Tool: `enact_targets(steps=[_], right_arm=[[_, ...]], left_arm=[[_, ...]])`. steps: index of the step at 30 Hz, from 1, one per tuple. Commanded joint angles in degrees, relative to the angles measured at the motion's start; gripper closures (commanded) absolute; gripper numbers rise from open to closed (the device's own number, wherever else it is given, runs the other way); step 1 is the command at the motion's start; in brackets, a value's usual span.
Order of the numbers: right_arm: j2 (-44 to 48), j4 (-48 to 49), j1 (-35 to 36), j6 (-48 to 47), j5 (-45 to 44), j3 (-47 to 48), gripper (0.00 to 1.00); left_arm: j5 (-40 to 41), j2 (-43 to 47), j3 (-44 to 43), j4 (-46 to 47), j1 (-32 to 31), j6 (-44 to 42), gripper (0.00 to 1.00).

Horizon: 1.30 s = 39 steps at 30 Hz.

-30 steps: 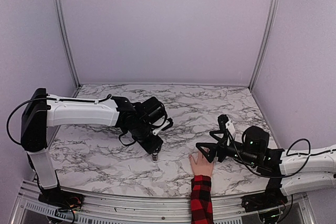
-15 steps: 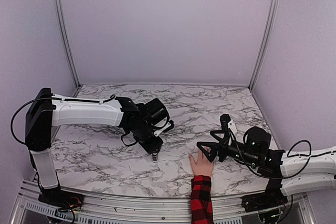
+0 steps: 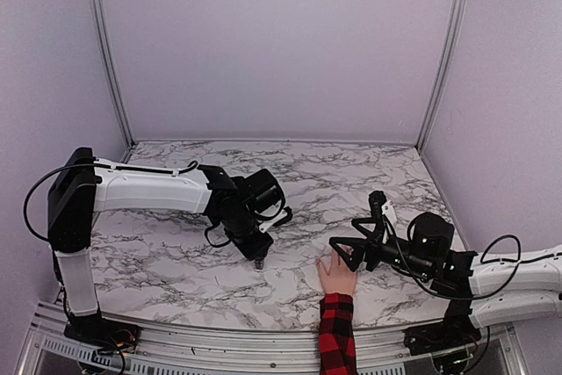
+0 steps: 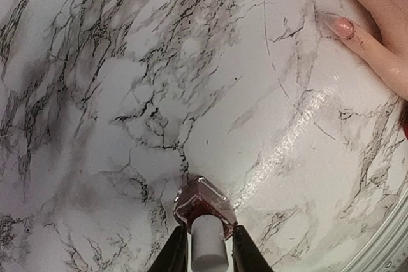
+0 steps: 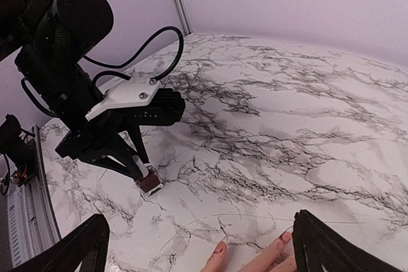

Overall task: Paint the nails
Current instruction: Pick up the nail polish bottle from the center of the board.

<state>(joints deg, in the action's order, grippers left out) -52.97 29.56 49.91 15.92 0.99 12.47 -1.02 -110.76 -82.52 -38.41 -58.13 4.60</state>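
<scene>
Left white-and-black arm [image 3: 140,189] stretched low, wrist pitched down. Its black two-finger gripper [image 3: 260,257] stands narrow either side of a white bottle cap [image 4: 210,254]; I can't confirm contact. Right black two-finger gripper [image 3: 344,236] level, jaws wide apart.

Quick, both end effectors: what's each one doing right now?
Left end effector: jaws flank the nail polish bottle's white cap; firm grip cannot be told.
Right end effector: open, holding nothing.

Table [image 3: 176,261] white-grey marble, black veins; sleeve [image 3: 336,335] red-black plaid; bottle [image 4: 203,202] dark red, cap [image 4: 209,246] white; nails [image 4: 344,27] pink
</scene>
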Motion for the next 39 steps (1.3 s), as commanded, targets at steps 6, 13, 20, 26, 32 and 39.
enact_targets(steps=[6, 13, 20, 26, 32, 39], right_arm=[[0.03, 2.17, -0.41, 0.29, -0.12, -0.4, 0.01], [0.29, 4.4, -0.42, -0.14, -0.73, -0.9, 0.02], [-0.48, 3.75, -0.35, -2.37, 1.1, 1.61, 0.02], [0.12, 6.19, -0.35, -4.55, 8.69, 1.84, 0.01], [-5.43, 5.18, 0.74, -11.54, 31.5, 5.88, 0.1], [-11.5, 5.54, 7.21, -15.06, 37.44, 9.2, 0.15]], left_arm=[[-0.44, 0.13, -0.82, -2.75, -0.32, -1.01, 0.89], [-1.07, 4.89, -0.7, -3.25, -0.32, -5.16, 1.0], [-0.81, 13.73, 2.06, -2.99, -3.21, -14.66, 1.0], [-5.32, 18.9, 4.14, -2.36, -5.87, -21.56, 1.0], [-11.46, 23.4, 6.4, 0.64, -7.63, -29.36, 1.0], [-11.72, 25.46, 7.06, 2.59, -11.64, -35.81, 1.0]])
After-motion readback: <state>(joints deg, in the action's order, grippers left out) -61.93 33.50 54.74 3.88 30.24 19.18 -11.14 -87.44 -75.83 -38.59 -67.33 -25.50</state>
